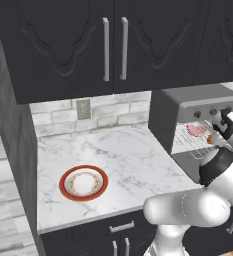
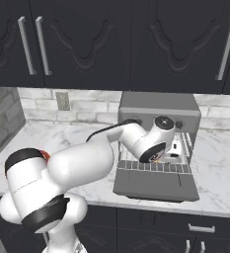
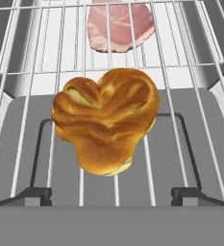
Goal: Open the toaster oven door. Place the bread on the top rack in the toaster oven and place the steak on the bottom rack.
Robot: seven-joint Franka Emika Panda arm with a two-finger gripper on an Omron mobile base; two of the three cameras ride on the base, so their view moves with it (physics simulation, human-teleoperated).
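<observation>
Bread (image 3: 105, 120) on rack, steak (image 3: 119, 26) beyond; hand (image 3: 111, 194) released; left view adds plate (image 1: 83, 183).

Toaster oven (image 1: 198, 107) on counter (image 1: 118, 155), right of plate (image 1: 83, 182), below wall cabinets (image 1: 113, 45). Outlet (image 1: 83, 108) on wall behind plate. Door (image 2: 153, 184) folded down flat before oven, over counter edge. Bread (image 3: 105, 120) on wire rack (image 3: 190, 96), near its front edge, above door. Steak (image 3: 119, 26) behind bread, deeper in oven; which rack it lies on unclear. Hand just before oven mouth, near bread.
</observation>
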